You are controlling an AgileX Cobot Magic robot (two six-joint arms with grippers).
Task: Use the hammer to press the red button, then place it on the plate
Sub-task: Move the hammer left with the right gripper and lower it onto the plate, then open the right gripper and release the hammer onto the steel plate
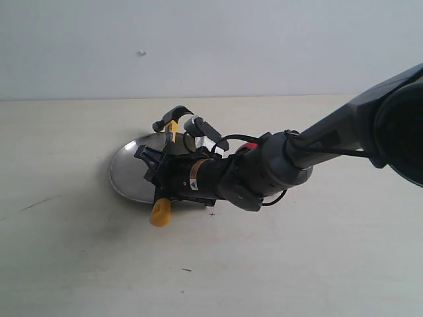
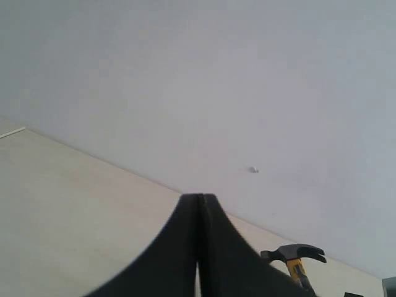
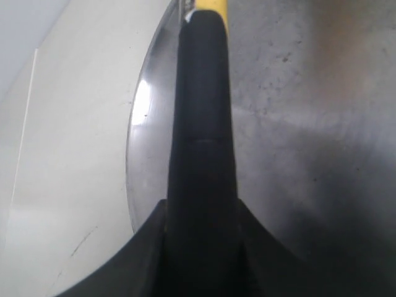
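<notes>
My right gripper [image 1: 156, 173] is shut on the black handle of the hammer [image 1: 173, 116] and holds it over the silver plate [image 1: 124, 173]. The dark head points to the far side, and the yellow end [image 1: 160, 212] sticks out past the plate's near rim. In the right wrist view the handle [image 3: 203, 124] runs out between the jaws of the right gripper [image 3: 203, 213], above the plate [image 3: 291, 124]. Only a sliver of the red button [image 1: 249, 145] shows behind the right arm. My left gripper [image 2: 199, 199] is shut and empty, with the hammer head [image 2: 294, 252] beyond it.
The pale table [image 1: 79, 264] stretches to a white wall [image 1: 211, 46] at the back. The right arm [image 1: 330, 142] reaches in from the right across the middle. A few small dark marks [image 1: 186, 269] lie on the near part of the table.
</notes>
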